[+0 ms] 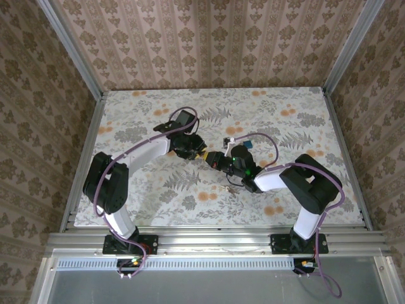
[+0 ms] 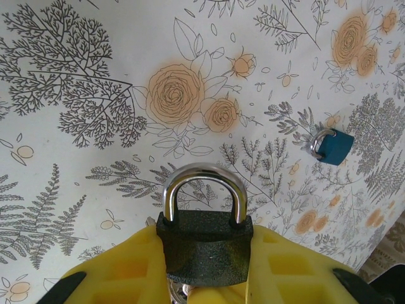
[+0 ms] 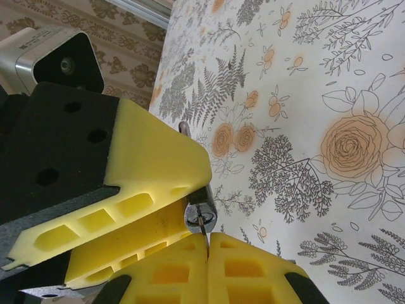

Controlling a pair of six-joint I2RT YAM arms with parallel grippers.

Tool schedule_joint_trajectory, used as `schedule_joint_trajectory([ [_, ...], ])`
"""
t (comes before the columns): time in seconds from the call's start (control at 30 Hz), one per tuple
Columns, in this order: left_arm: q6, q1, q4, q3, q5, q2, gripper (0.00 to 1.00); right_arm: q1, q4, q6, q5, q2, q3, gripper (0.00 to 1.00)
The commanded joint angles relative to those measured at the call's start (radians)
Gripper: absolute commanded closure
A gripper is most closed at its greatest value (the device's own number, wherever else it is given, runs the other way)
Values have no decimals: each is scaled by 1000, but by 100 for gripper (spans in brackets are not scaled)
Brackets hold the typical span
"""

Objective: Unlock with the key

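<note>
While the left gripper (image 2: 205,240) clamps the black padlock (image 2: 204,253) by its body, shackle clear of the jaws, the closed right gripper (image 3: 207,244) pinches the key (image 3: 203,227), its tip at the padlock's keyhole.

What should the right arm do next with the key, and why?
Probably ease the right gripper forward to seat the key: its blade tip just meets the keyhole end of the padlock, which the left gripper grips.
</note>
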Motion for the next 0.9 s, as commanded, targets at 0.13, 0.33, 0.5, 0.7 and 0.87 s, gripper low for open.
schedule_joint_trajectory([
  [0.13,-9,-59,30,-36,199,-3,97,-10,77,-8,41,23,63,100],
  [0.33,-7,-64,128,-88,241,-12,96,-10,49,-21,30,1,55,100],
  [0.5,13,-69,173,-113,264,-29,95,-10,46,-23,36,-12,30,100],
  [0.7,62,-74,181,-119,284,-37,95,-14,46,-30,37,-37,11,100],
  [0.87,74,-76,252,-152,275,-72,95,-20,50,-31,21,-75,-2,100],
])
